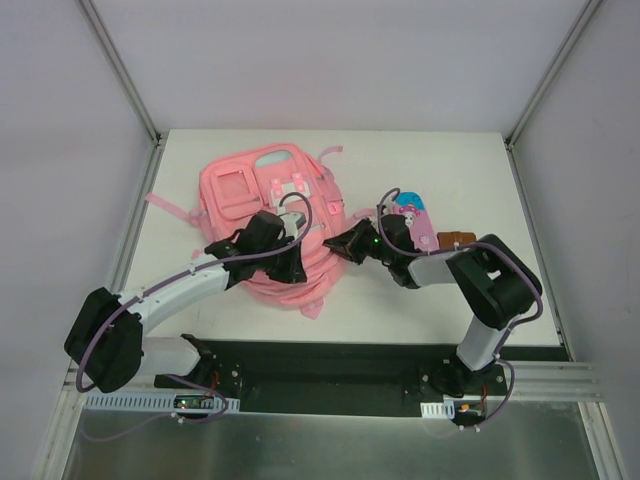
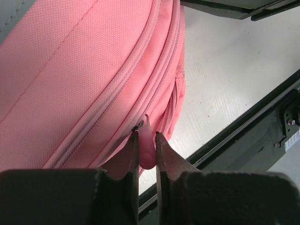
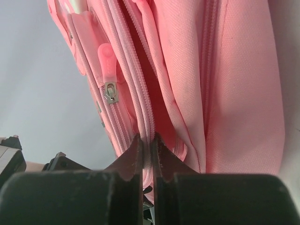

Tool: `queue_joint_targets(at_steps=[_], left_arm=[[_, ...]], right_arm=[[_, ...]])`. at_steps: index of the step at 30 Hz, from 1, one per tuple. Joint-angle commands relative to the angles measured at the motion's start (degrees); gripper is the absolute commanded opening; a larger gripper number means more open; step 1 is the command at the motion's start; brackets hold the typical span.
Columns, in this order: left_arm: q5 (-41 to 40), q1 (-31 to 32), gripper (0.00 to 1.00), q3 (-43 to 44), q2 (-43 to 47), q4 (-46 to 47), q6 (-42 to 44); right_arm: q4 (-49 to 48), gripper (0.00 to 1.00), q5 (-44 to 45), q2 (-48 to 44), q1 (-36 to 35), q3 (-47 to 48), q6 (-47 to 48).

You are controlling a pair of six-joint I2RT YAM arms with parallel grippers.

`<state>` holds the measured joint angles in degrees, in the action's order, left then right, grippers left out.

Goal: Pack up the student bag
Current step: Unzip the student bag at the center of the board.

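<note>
The pink student bag [image 1: 235, 190] lies flat at the middle of the white table, front pockets up. My left gripper [image 1: 293, 266] is at the bag's near right edge, shut on a pink rubber zip pull [image 2: 146, 151] that hangs from the slider on the bag's side [image 2: 70, 70]. My right gripper [image 1: 337, 246] comes in from the right and meets the same edge. In the right wrist view it [image 3: 147, 139] is shut on a band of the bag's zip edge [image 3: 149, 117]. Beside that band the seam gapes, showing a darker inside. A second zip pull [image 3: 106, 60] hangs free on a front pocket.
A small pink cartoon-printed pencil case [image 1: 415, 213] lies right of the bag, behind my right arm. A brown object [image 1: 457, 238] sits beside it. A black base rail [image 1: 330, 365] runs along the table's near edge. Grey walls close in the table on three sides.
</note>
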<state>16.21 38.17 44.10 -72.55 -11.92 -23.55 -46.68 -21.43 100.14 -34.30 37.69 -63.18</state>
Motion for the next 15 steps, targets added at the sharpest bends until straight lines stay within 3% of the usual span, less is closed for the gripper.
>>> queue_joint_targets(at_steps=[1, 5, 8, 15], left_arm=[[0.24, 0.76, 0.0, -1.46, 3.9, 1.38, -0.53], [-8.36, 0.76, 0.0, -3.4, 8.64, -4.49, 0.17], [-14.88, 0.5, 0.0, -3.76, 11.46, -8.46, 2.1], [-24.38, -2.66, 0.0, -3.58, 14.37, -17.16, 3.69]], right_arm=[[-8.71, 0.01, 1.56, -3.18, -0.77, -0.86, -1.17], [8.38, 0.01, 4.02, -11.08, 1.6, 1.06, 6.3], [15.27, 0.01, 5.17, -15.04, 3.71, 2.03, 10.17], [21.53, 0.01, 2.1, -17.43, 7.15, 4.75, 14.13]])
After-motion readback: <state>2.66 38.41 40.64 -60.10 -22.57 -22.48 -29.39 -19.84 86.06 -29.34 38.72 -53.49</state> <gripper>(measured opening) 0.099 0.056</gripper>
